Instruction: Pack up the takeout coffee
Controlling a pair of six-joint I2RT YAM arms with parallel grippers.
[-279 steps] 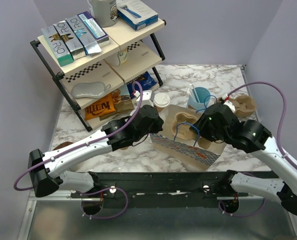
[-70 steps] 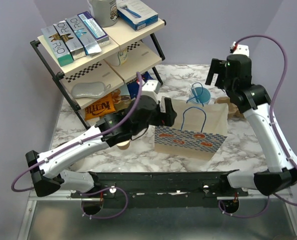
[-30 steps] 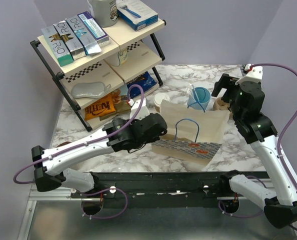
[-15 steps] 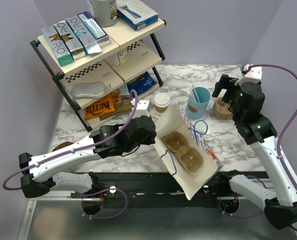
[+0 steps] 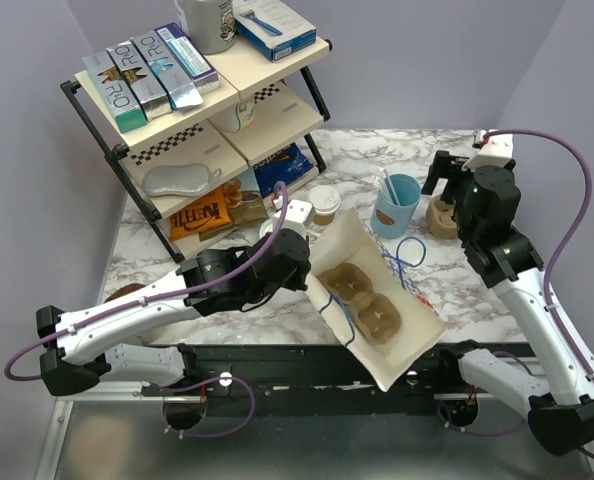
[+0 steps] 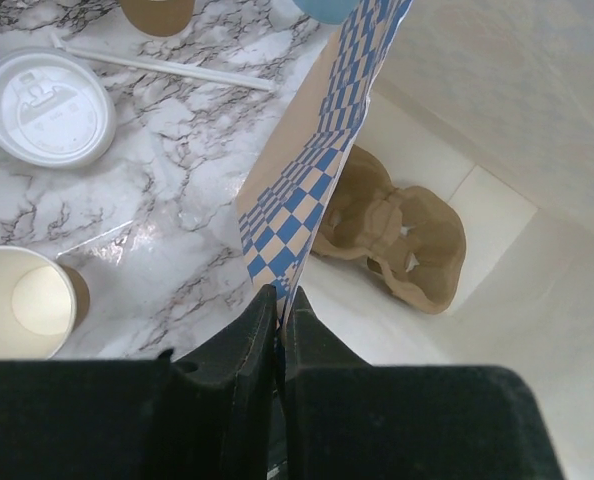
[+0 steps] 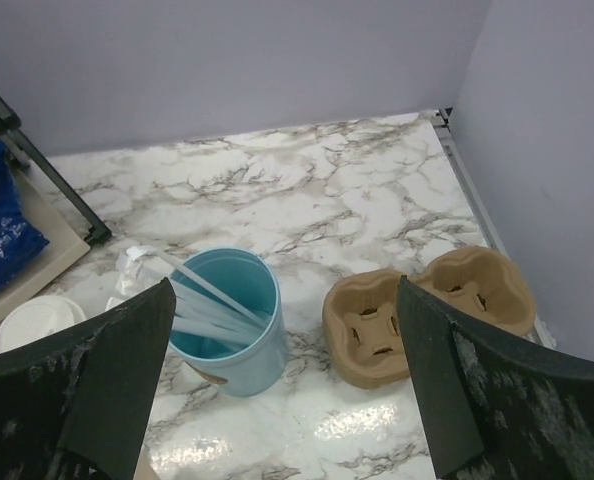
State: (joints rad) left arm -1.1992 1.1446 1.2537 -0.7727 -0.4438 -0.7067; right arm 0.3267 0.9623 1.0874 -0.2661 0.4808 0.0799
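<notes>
The takeout coffee (image 5: 324, 203), a tan cup with a white lid (image 6: 45, 105), stands on the marble just behind the paper bag (image 5: 409, 343). The bag lies tipped with its mouth open upward, a brown cup carrier (image 5: 365, 305) inside it. My left gripper (image 5: 303, 266) is shut on the bag's blue-checked edge (image 6: 307, 170), pinching it at the fingertips (image 6: 280, 300). High at the right, my right gripper (image 5: 451, 183) hangs open and empty (image 7: 285, 300) over the blue cup and the loose carrier. The coffee's lid (image 7: 32, 320) shows at that view's left edge.
A light-blue cup (image 5: 397, 203) holding straws stands behind the bag. A second cup carrier (image 5: 443, 215) lies to its right, near the wall. A lidless tan cup (image 6: 27, 300) and a loose straw (image 6: 167, 68) are beside my left wrist. The stocked shelf rack (image 5: 177, 120) fills the back left.
The bag has gone from standing upright to tipped over with its mouth open. My left gripper, shut on its edge, has drawn back toward me. The right arm has moved up and away from the bag.
</notes>
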